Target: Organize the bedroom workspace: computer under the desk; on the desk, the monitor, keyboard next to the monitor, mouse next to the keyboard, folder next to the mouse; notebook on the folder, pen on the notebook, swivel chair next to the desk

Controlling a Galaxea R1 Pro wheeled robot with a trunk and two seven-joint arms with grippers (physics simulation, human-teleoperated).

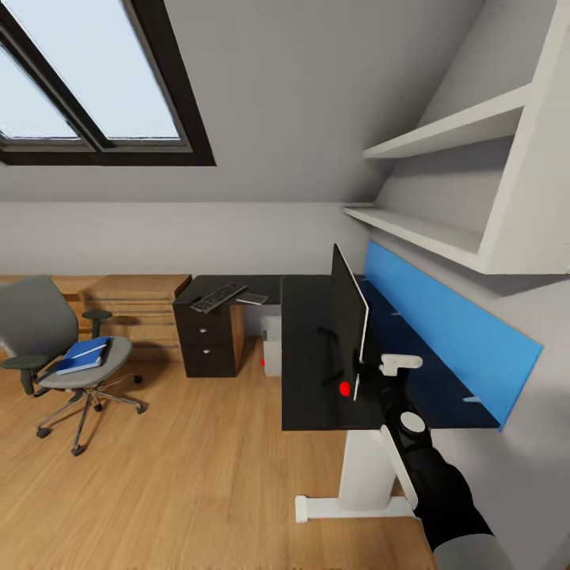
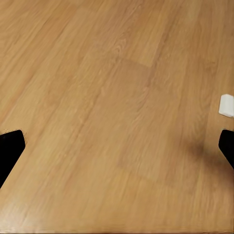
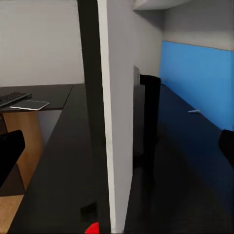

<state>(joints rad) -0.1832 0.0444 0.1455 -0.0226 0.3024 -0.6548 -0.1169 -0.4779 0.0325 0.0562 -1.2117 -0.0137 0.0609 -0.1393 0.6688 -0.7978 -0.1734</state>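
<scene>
Step in hand, as judged: seating the monitor (image 1: 349,317) on the desk (image 1: 305,380). It stands upright on the near wing of the black top, seen edge-on from the head view, red dot at its lower corner, blue back panel (image 1: 443,317) just behind.

Your right gripper (image 1: 378,369) sits at the monitor's near edge. In the right wrist view the fingertips (image 3: 10,151) stand wide apart, with the screen edge between them; fingers spread, nothing clamped. Contact with the screen cannot be settled from these views.

Your left gripper (image 2: 117,146) hangs over bare wooden floor (image 2: 97,97), its fingers also parted and empty.

Next move, by judgement: if the monitor is stable, back the right arm straight off without nudging it, then go for the keyboard (image 1: 218,297), which lies on the far wing beside a flat pale item, the notebook perhaps; too small to confirm.

The folder (image 1: 83,355) lies on the swivel chair (image 1: 55,348) seat, well apart from the desk. A pale stroke on it may be the pen; unclear. The computer (image 1: 271,348) is partly hidden under the desk. Mouse not made out.
</scene>
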